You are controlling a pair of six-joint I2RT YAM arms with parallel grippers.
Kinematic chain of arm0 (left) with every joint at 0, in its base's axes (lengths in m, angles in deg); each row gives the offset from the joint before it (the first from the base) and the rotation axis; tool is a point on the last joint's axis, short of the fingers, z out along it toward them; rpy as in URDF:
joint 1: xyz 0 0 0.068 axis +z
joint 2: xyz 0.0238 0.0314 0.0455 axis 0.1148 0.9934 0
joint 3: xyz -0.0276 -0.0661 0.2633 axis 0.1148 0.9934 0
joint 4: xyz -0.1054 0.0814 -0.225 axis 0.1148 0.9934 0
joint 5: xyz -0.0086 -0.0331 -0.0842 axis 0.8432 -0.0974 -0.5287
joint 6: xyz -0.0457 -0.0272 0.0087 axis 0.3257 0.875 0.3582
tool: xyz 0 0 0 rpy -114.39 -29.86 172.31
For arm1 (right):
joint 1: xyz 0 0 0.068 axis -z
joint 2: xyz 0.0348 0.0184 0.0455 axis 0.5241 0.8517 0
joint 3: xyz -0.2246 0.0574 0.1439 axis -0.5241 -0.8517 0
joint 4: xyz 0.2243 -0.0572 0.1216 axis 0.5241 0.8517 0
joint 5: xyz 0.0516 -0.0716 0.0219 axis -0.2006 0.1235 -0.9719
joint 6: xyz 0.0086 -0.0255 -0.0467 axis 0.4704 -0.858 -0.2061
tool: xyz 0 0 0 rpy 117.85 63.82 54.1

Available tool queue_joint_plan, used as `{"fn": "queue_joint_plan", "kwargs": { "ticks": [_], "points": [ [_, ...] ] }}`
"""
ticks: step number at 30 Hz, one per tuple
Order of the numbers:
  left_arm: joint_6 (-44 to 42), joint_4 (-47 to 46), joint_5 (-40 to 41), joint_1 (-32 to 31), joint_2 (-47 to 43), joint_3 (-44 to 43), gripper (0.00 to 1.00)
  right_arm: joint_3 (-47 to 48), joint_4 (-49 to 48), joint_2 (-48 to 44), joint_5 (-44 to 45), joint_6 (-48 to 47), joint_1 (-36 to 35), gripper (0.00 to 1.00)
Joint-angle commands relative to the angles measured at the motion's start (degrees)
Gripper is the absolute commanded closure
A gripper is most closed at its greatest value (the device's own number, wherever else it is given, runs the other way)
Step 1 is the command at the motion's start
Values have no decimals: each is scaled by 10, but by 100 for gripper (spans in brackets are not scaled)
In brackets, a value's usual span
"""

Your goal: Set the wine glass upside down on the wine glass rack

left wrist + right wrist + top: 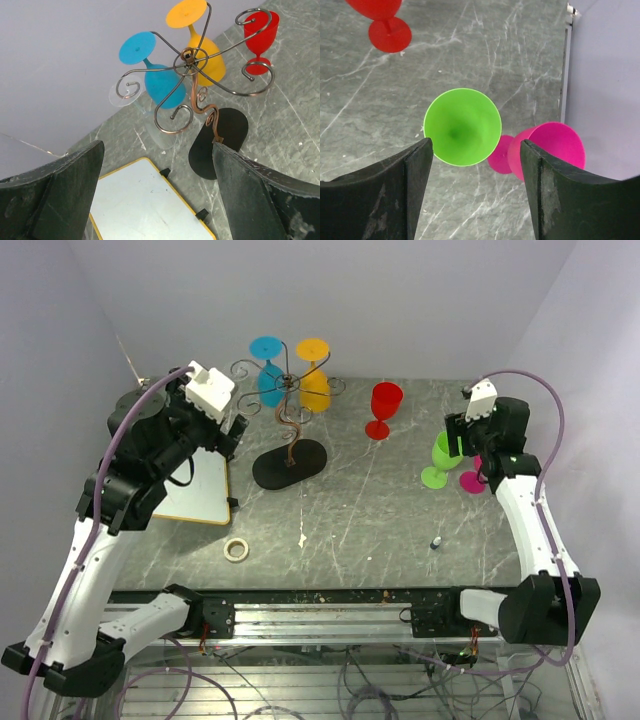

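The wine glass rack (288,418), a dark wire stand on a black oval base (220,142), has a blue glass (268,372) and a yellow glass (314,378) hanging upside down on it. In the left wrist view a faint clear glass (161,131) also seems to hang there. A green wine glass (462,126) stands upright at the right, beside a pink one (555,145). My right gripper (476,145) hovers over the green glass, open, its fingers flanking the rim, with a gap on the pink side. My left gripper (157,150) is open and empty, left of the rack.
A red glass (384,408) stands upright right of the rack. A yellow-edged whiteboard (195,490) lies under the left arm, with a tape roll (236,549) nearer the front. A small dark object (437,541) sits front right. The side wall (605,75) is close behind the pink glass.
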State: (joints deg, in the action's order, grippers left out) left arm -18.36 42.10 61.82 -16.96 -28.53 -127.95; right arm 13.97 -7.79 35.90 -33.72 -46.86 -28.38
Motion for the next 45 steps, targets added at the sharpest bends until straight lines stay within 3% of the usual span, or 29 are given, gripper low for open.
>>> {"fn": "queue_joint_plan", "kwargs": {
  "ticks": [1,9,31,45],
  "points": [
    [-5,28,8,5,-15,9,0,25,-1,27,30,8,6,34],
    [-13,43,10,6,-18,9,0,41,-2,83,63,-11,7,50],
    [-14,53,-1,-3,-4,6,0,1,-38,131,96,-21,8,66],
    [-12,45,-13,0,-17,34,0,-5,-33,130,40,4,26,82]
  ]
}}
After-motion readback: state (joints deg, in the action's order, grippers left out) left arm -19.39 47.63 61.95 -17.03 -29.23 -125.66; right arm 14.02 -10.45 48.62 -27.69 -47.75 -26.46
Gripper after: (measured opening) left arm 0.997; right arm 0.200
